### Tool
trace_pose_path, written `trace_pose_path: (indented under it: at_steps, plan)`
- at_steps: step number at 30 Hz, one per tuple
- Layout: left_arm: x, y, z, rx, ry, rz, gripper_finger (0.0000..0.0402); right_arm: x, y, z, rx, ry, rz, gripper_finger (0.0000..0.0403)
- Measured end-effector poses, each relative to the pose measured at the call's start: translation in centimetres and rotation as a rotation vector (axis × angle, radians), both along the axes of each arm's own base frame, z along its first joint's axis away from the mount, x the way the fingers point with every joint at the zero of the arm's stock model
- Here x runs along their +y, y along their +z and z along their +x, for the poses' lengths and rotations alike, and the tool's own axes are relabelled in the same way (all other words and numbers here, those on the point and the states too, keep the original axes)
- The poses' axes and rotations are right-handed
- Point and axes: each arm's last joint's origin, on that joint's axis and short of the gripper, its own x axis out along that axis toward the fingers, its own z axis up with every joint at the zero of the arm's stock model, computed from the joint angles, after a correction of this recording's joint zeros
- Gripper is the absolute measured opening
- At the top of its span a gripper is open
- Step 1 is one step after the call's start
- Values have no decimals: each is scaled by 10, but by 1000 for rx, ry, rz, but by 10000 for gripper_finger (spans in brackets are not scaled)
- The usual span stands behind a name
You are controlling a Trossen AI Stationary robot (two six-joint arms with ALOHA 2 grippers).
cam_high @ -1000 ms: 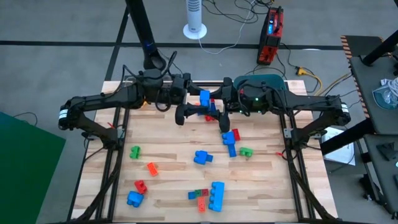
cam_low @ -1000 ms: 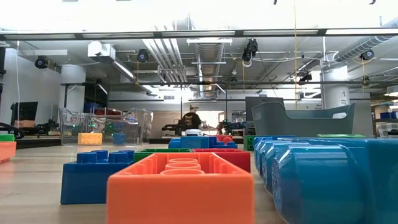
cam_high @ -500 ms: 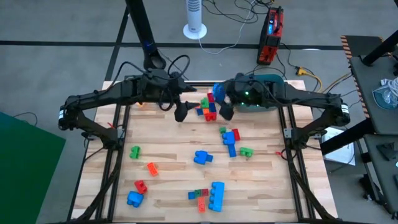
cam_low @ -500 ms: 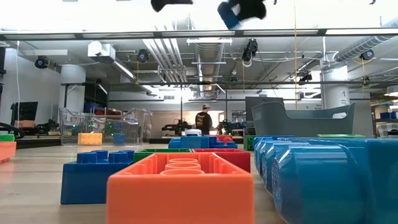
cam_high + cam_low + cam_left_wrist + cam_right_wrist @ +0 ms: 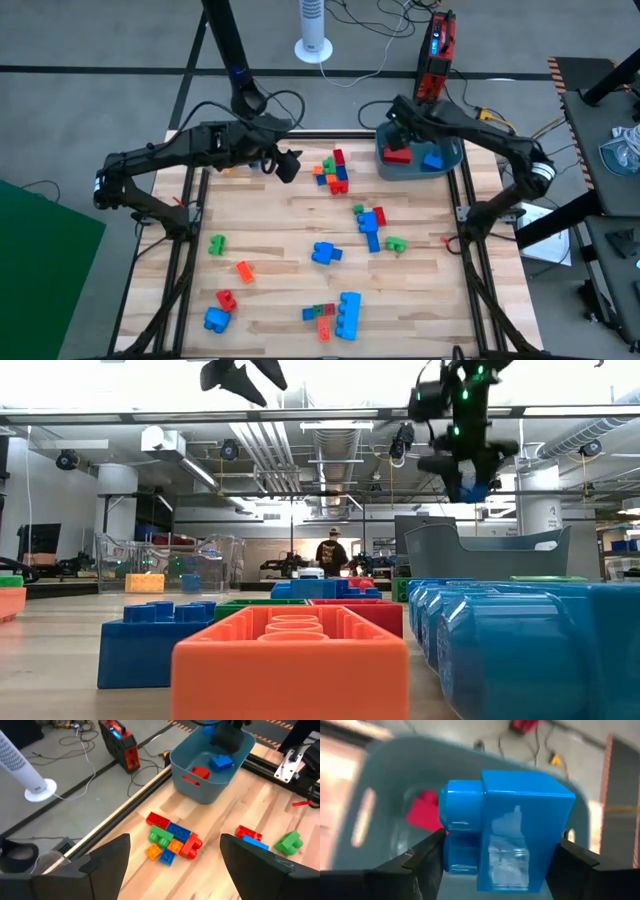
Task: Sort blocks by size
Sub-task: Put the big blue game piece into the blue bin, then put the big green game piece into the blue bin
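My right jaws (image 5: 490, 865) grip a chunky blue brick (image 5: 507, 830) and hang over the teal tub (image 5: 445, 160) at the worktop's (image 5: 270, 250) far right corner. In the tub lie a red brick (image 5: 397, 154) and a blue brick (image 5: 433, 159). My left jaws (image 5: 287, 166) stand wide apart and empty, above the far left of the worktop. Just right of them sits a mixed cluster of small bricks (image 5: 333, 171). The other blocks lie scattered: a blue-and-red group (image 5: 371, 222) right of centre, a blue one (image 5: 326, 253) in the middle, green (image 5: 217, 243) and orange (image 5: 244, 269) at left, more along the near edge (image 5: 340, 314).
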Motion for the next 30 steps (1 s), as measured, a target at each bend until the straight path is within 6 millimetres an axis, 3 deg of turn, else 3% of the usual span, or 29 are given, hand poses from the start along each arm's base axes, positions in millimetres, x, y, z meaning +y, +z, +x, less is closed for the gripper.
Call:
trace_pose_path:
  at_steps: [5, 7, 16, 22, 30]
  plan:
    - [0, -1, 0, -3, 7, -11, 295, -10, -12, 2, 13, -5, 41, 370]
    - [0, -1, 0, -3, 7, -12, 295, -10, -11, 4, -7, -2, 31, 387]
    - [-1, -5, -3, 35, 11, -36, 295, 5, 13, 8, -165, 61, -35, 363]
    - [-6, -13, -9, 102, -6, -175, 295, 24, 34, 15, -311, 145, -95, 363]
    - [-14, -37, -37, 334, 225, -438, 295, 33, 42, 26, -392, 202, -148, 363]
